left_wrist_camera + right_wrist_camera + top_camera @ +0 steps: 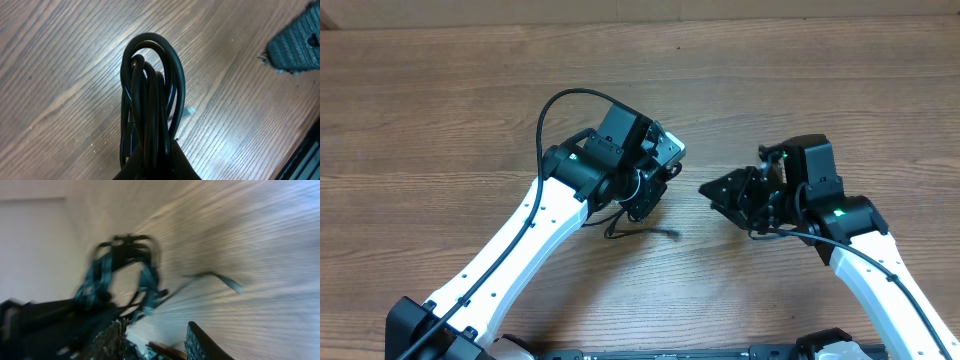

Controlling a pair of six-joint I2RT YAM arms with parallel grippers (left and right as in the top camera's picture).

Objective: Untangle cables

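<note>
Gripping looped cables point(150, 115), the left end effector point(642, 200) faces the spread right end effector point(712, 190).

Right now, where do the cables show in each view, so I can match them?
Overhead: cables mostly hidden under the left tool; one strand trails out below it.
Left wrist: their loops fill the centre, clamped at the bottom.
Right wrist: blurred; one thin strand mid-frame.
Shared landmark: right tool's fingers: left wrist top right, right wrist bottom, overhead centre-right.

Two arms point(525, 235) point(865, 255), one cable bundle point(150, 100), one table point(420, 100).
</note>
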